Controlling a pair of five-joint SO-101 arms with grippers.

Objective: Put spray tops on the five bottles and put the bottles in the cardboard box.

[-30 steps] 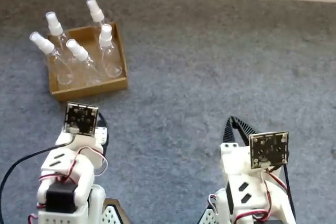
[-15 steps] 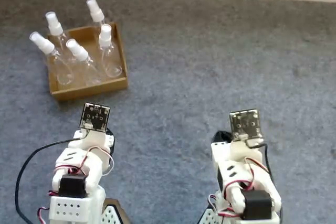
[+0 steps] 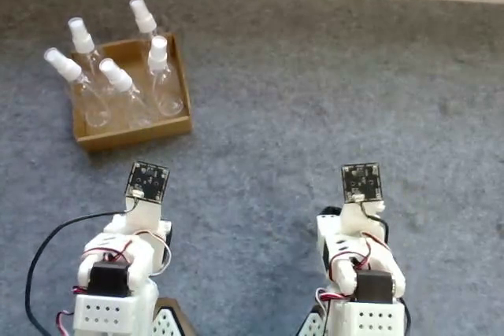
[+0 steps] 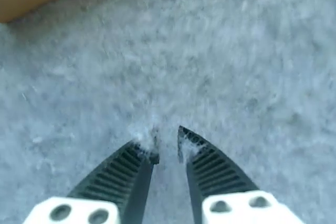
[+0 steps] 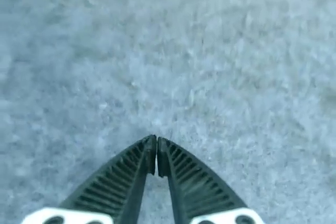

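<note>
White arms (image 3: 110,304), black ribbed fingers (image 4: 126,174), red wires (image 3: 118,251)

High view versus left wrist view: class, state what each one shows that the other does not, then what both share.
High view alone: five bottles with spray tops in the cardboard box, plus the left arm and right arm. Left wrist view alone: the left gripper, its fingers slightly apart above the carpet. Both: the grey carpet and the cardboard box.
</note>
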